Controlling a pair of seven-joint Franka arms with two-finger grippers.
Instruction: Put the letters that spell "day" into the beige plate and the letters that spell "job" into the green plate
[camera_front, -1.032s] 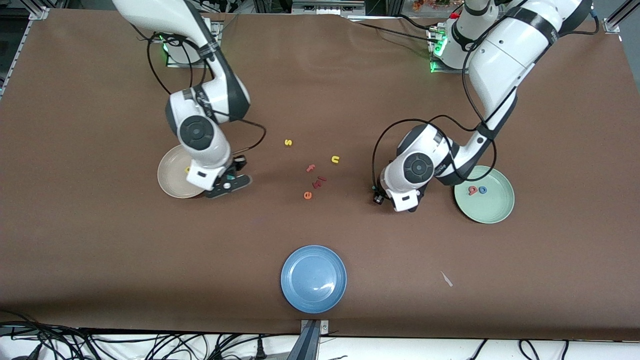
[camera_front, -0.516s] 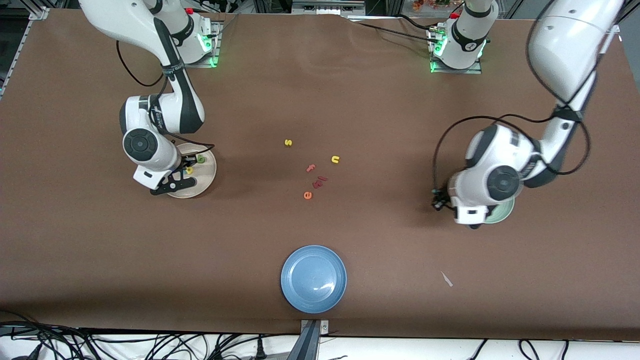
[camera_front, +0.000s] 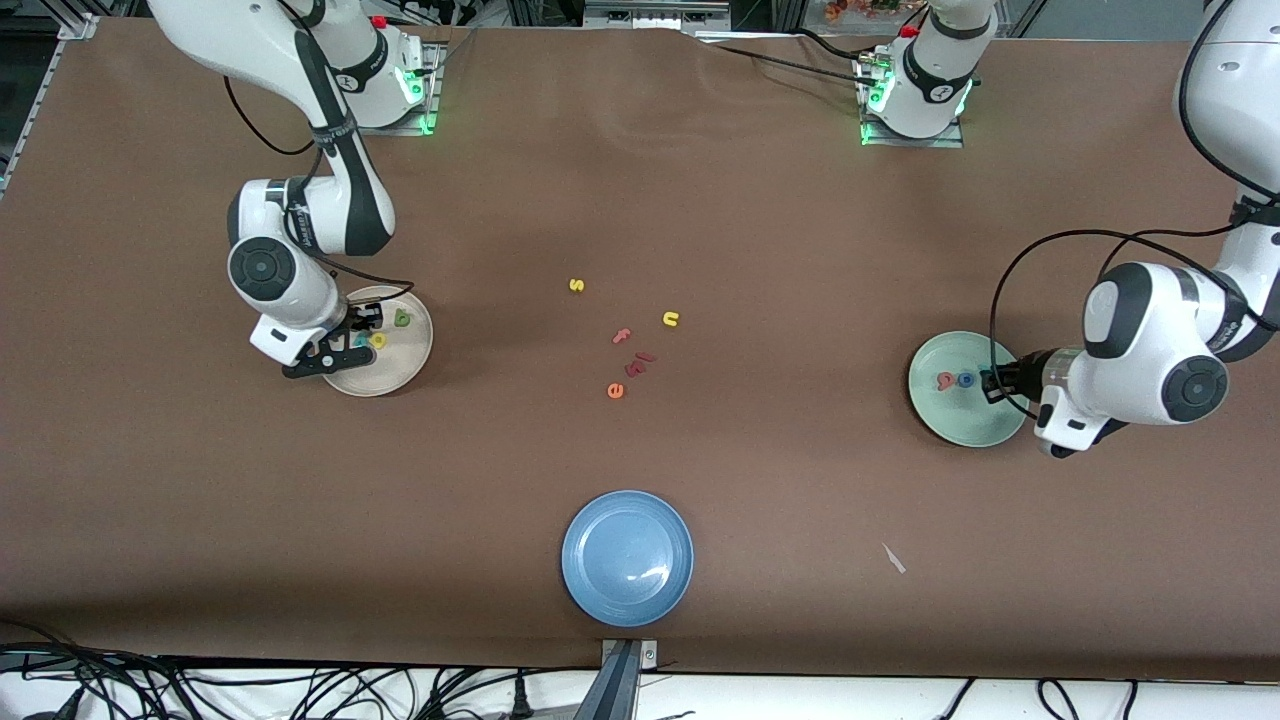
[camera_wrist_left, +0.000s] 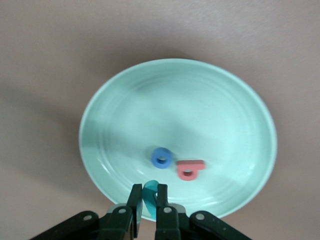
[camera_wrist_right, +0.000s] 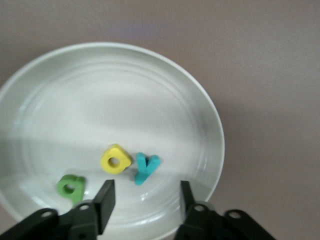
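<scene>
1. The bench carries three plates: the beige plate toward the right arm's end, the green plate toward the left arm's end, and one blue plate nearest the front camera.
2. We see the right gripper over the beige plate, fingers apart and holding nothing; if it lifts carelessly it could knock the teal y just beside them.
3. We see the left gripper over the green plate's rim, fingers pinched on the teal j; released there, it might bounce off the rim onto the bench.
4. Beige plate: three letters, with the green d and yellow a.
5. Green plate: two, the blue o and salmon b.
6. We count five stray letters mid-bench.
</scene>
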